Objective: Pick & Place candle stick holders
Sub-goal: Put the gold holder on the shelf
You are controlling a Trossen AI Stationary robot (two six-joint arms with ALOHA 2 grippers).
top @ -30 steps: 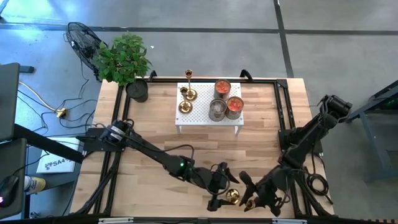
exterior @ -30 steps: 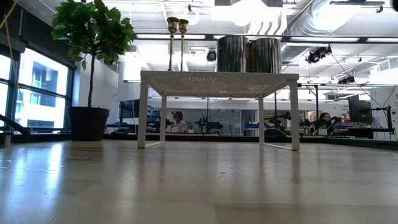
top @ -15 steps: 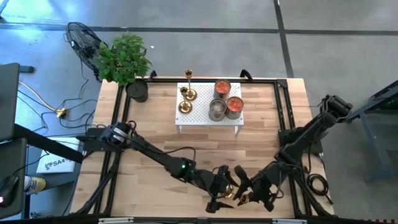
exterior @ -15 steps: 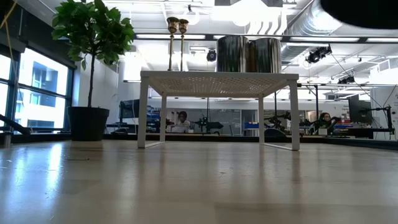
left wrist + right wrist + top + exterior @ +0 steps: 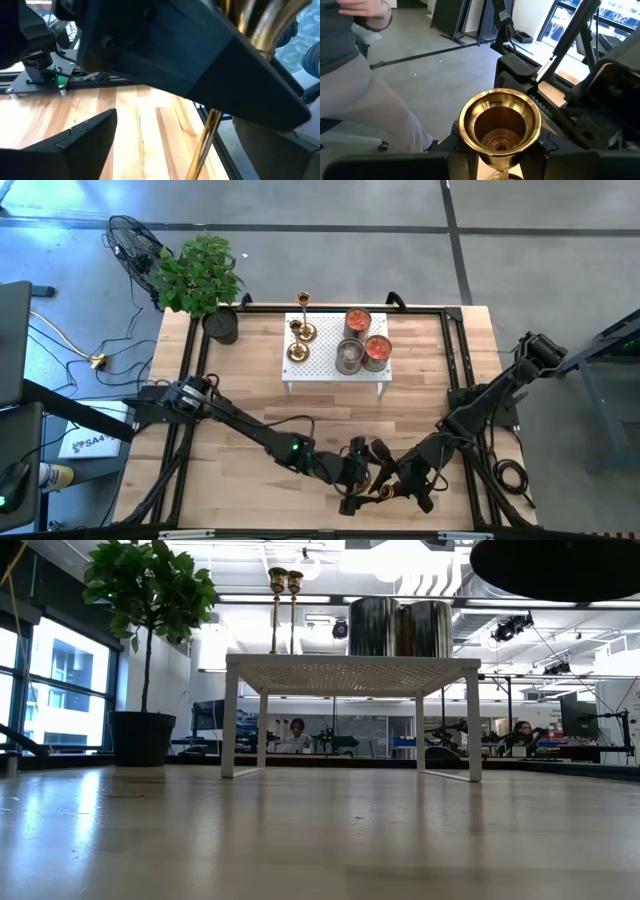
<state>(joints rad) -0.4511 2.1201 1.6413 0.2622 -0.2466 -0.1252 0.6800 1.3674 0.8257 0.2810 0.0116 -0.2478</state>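
One gold-brass candle stick holder (image 5: 380, 489) is near the table's front edge, between my two grippers. My right gripper (image 5: 393, 488) is shut on it. Its open cup (image 5: 500, 122) fills the right wrist view, and its round base (image 5: 560, 565) shows from below at the top of the low view. My left gripper (image 5: 352, 477) is open just left of it, and the thin stem (image 5: 205, 140) passes in front of it. Two more gold holders (image 5: 299, 330) stand on the white perforated stand (image 5: 320, 370). My right gripper holds the candle stick holder by its stem just under the cup (image 5: 500, 171), pinched between the two fingers. The fingers come slanting from the table's right and from above. The holder is lifted clear of the table, its base well above the tabletop.
Three tin cans (image 5: 358, 338) stand on the right half of the white stand. A potted plant (image 5: 205, 280) is at the table's far left corner. Bare wood lies between the stand and the grippers. People sit in the room beyond the table.
My right gripper has gone toward the table's left and a little toward its far edge, carrying the candle stick holder up; its base has come into the top of the low view. My left gripper has stayed open beside it.
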